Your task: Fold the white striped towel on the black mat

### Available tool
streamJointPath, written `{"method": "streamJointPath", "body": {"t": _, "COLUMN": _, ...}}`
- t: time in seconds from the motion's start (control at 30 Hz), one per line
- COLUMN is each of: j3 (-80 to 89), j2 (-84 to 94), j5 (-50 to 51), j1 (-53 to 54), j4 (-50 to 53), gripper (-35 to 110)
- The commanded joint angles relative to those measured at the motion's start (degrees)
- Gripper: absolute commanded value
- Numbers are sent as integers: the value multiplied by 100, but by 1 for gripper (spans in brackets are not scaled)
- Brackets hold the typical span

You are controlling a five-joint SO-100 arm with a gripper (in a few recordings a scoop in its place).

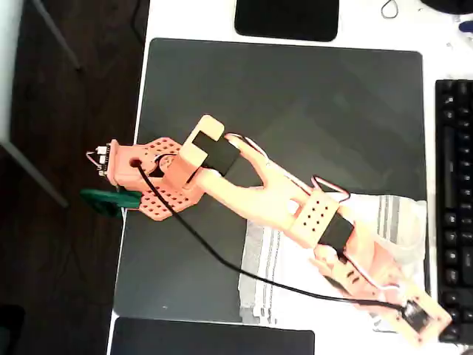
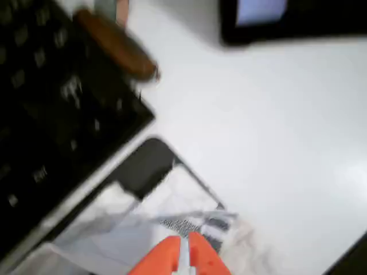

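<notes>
The white striped towel (image 1: 295,285) lies mostly flat on the lower right part of the black mat (image 1: 281,111) in the overhead view, with grey stripes along its left and right edges. My orange arm (image 1: 251,196) reaches across the towel toward the mat's lower right corner. In the blurred wrist view, my gripper (image 2: 184,245) has its two orange fingers pressed together on a raised striped edge of the towel (image 2: 198,223). Behind that edge the mat's rounded corner (image 2: 146,166) shows.
A black keyboard (image 1: 454,192) runs along the mat's right edge and is also seen in the wrist view (image 2: 57,114). Glossy black rectangles sit above (image 1: 288,18) and below (image 1: 214,342) the mat. A brown object (image 2: 114,46) lies beyond the keyboard. The arm's base (image 1: 137,174) stands at the table's left edge.
</notes>
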Motion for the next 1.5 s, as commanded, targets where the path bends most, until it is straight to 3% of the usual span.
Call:
{"method": "streamJointPath", "body": {"t": 0.0, "j3": -615, "j2": 396, "j5": 62, "j1": 0, "j4": 642, "gripper": 2}}
{"method": "streamJointPath", "body": {"t": 0.13, "j3": -431, "j2": 1125, "j5": 457, "j1": -378, "j4": 1872, "gripper": 1}}
{"method": "streamJointPath", "body": {"t": 0.4, "j3": 747, "j2": 1872, "j5": 1714, "j1": -1758, "j4": 1986, "gripper": 0}}
{"method": "streamJointPath", "body": {"t": 0.53, "j3": 1081, "j2": 1617, "j5": 2338, "j1": -2118, "j4": 1591, "gripper": 0}}
{"method": "streamJointPath", "body": {"t": 0.8, "j3": 1380, "j2": 826, "j5": 2821, "j1": -1872, "j4": 466, "gripper": 0}}
{"method": "streamJointPath", "body": {"t": 1.47, "j3": 545, "j2": 492, "j5": 1371, "j1": -545, "j4": -352, "gripper": 0}}
